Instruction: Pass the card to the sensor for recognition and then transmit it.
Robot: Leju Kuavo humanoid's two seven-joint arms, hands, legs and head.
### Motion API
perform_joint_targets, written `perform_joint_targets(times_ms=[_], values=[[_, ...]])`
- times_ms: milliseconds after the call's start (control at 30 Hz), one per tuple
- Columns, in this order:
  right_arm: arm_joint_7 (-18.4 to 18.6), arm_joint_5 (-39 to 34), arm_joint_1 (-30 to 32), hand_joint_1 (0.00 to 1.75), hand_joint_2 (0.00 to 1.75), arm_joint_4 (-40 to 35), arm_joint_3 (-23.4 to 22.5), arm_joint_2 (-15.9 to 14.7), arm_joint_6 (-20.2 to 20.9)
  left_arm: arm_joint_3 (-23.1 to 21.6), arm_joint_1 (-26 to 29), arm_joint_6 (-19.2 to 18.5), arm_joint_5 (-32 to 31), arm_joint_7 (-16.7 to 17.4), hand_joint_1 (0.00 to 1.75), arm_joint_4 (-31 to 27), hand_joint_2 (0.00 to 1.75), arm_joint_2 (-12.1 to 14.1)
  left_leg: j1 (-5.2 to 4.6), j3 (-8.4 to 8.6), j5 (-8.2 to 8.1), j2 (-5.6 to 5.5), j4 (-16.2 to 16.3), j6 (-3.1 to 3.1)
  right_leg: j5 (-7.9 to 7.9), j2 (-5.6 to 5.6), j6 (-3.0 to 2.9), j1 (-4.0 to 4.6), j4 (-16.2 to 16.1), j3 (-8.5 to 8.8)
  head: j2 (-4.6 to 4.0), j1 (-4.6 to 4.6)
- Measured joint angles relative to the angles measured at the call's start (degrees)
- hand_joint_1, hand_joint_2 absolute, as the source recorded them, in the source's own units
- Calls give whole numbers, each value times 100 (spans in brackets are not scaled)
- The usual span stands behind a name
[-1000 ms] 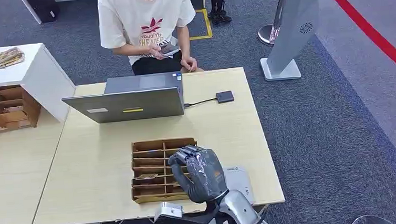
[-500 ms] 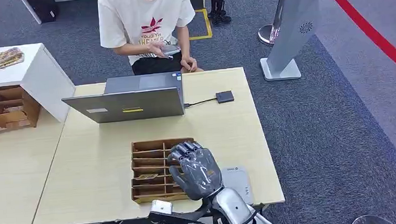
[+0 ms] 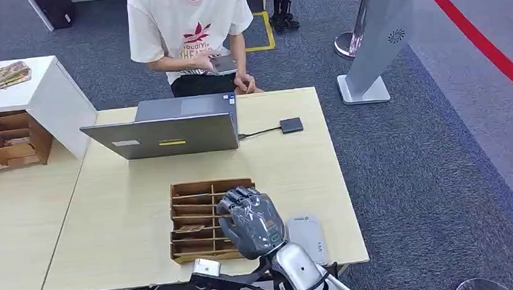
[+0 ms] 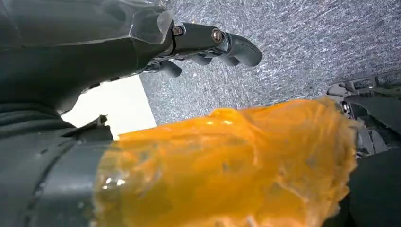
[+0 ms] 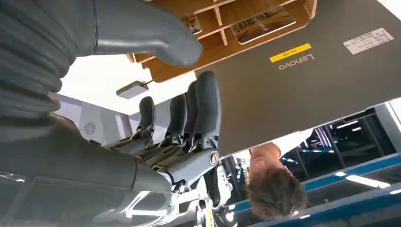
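Grey carpet runs around your pale wooden table, where a person sits behind an open laptop, its lid facing you. Your right hand hovers over the right side of the wooden slotted tray, fingers extended side by side and apart from the thumb, with nothing between them. You can see one card lying in a slot on the tray's left side, just beside the hand, and the right wrist view shows cards resting in the compartments.

Just right of the hand, near the table's front edge, lies a flat white device; judging by the task, that is probably the sensor. A small dark box is cabled to the laptop farther back and could equally be the reader; you cannot tell which from here.

Your left hand hangs over the carpet, fingers extended and holding nothing.

By my reading, nothing is done yet: you must grasp a card, present it, then hand it over.
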Motion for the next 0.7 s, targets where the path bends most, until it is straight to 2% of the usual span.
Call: perform_joint_targets(times_ms=[67, 100, 167, 267, 333, 400, 467, 667, 700], values=[[0, 0, -2, 84, 175, 20, 0, 4, 4, 0, 0, 0, 0, 0, 0, 0, 0, 0, 0, 0, 0, 0, 0, 0, 0, 0, 0, 0, 0, 0, 0, 0], [0, 2, -6, 68, 175, 33, 0, 11, 11, 0, 0, 0, 0, 2, 0, 0, 0, 2, 0, 0, 0, 0, 0, 0, 0, 0, 0, 0, 0, 0, 0, 0], [0, 0, -17, 70, 175, 67, 0, 28, 17, 0, 0, 0, -2, 4, 0, 0, 0, 2, 0, 0, 0, 0, 0, 0, 0, 0, 0, 0, 0, 0, 0, 0], [0, -2, -60, 58, 175, 155, 0, 85, 100, 0, -1, -2, -15, 22, 0, 0, 0, 0, 0, 0, 0, 0, 0, 0, 0, 0, 0, 0, 0, 0, 0, 0], [2, -2, -105, 70, 175, 243, 0, 142, 116, 0, -5, -4, -28, 48, 0, 0, 0, 0, 0, 0, 0, 1, 0, 0, 0, 1, 0, 0, 0, 0, 0, 0], [28, -2, -161, 66, 175, 323, 0, 194, 116, 0, -7, -7, -37, 61, 0, 0, 0, 0, 0, 1, 0, 0, 0, 0, 0, 1, 0, 0, 0, 0, 0, 0], [44, -2, -226, 75, 175, 432, 0, 240, 114, 0, -13, -9, -44, 68, 0, 0, 0, -2, 0, 1, 1, 1, 0, -1, 0, 1, 0, 0, 0, 0, 0, 0], [72, -13, -323, 73, 175, 688, 0, 297, 103, 0, -17, -11, -46, 76, 0, 0, 0, -2, 0, 0, 1, 0, 0, -1, 0, 0, 0, 0, 0, 0, 0, 0], [87, -18, -331, 79, 175, 724, 0, 302, 103, 0, -18, -11, -48, 76, 0, 0, 0, -2, 0, 0, 1, 0, 0, -1, 0, 0, 0, 0, 0, 0, 0, 0]])
